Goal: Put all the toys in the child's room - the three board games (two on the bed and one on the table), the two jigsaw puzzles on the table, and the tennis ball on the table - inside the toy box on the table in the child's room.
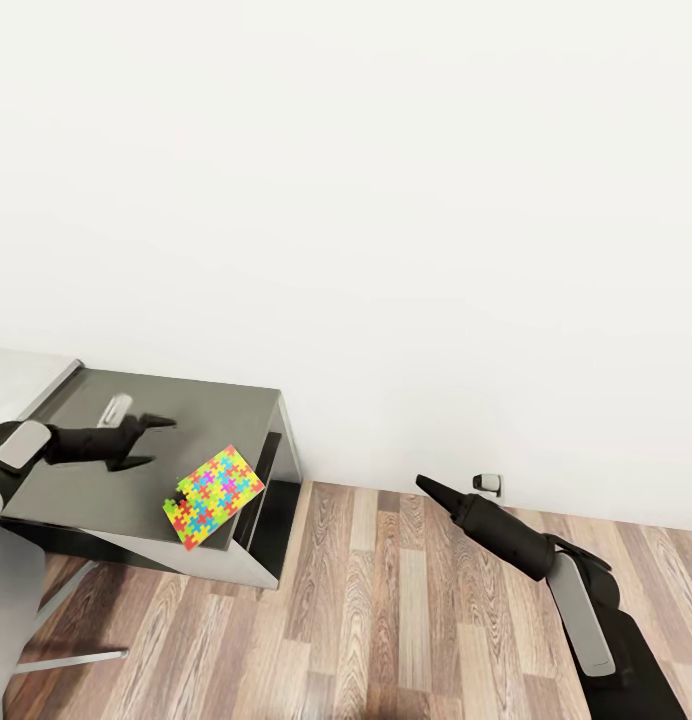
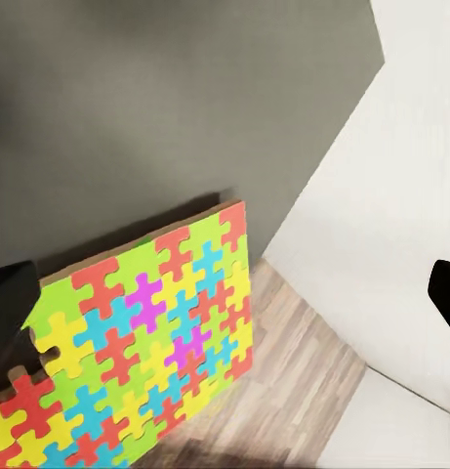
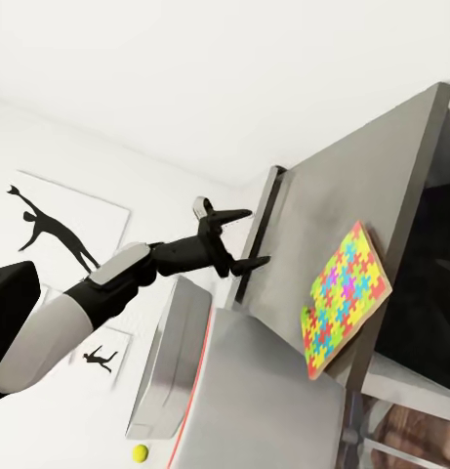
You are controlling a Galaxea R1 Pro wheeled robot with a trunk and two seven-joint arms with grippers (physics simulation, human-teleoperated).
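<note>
A plain white wall took up most of the head view, with wood-plank floor below it on the right. At the left stood a low dark grey cabinet. One jigsaw puzzle lay on the cabinet's near right corner, its near edge overhanging. The left gripper hovered over the cabinet top just left of the puzzle, jaws spread wide and empty. The right gripper hung well apart over the floor; its jaws were spread too. A small tennis ball showed far off in the right wrist view. Picking up the thin puzzle would likely go best by pinching the overhanging edge, since its flat face offers no purchase.
</note>
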